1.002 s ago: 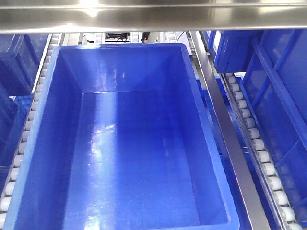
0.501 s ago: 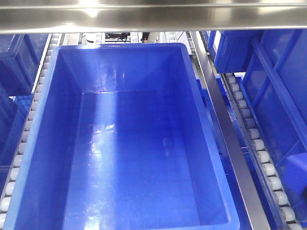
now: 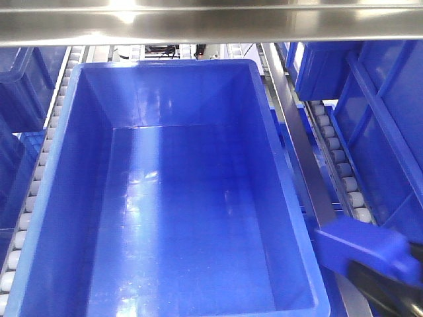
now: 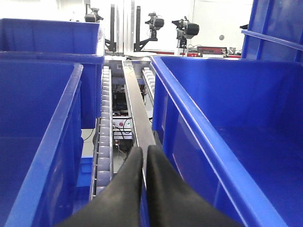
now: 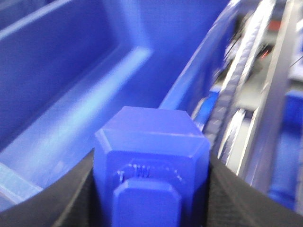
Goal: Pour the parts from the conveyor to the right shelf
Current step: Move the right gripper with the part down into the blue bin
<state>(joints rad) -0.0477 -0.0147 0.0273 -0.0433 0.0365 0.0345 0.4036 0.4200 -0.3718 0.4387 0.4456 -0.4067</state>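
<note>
Left hand pressed closed; right hand clamps a block.

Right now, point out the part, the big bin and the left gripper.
part (image 5: 150,142): right wrist view, front face between the jaws.
bin (image 3: 63,172): front view, left wall.
left gripper (image 4: 144,163): left wrist view, tips pressed together.

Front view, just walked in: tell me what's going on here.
The right gripper is clamped on a small bright-blue plastic block and shows at the lower right beside the big deep blue plastic bin on the silver roller shelf. The bin looks empty, so the block is not yet dropped. The left gripper is shut on nothing, between two blue bins above a roller rail.
</note>
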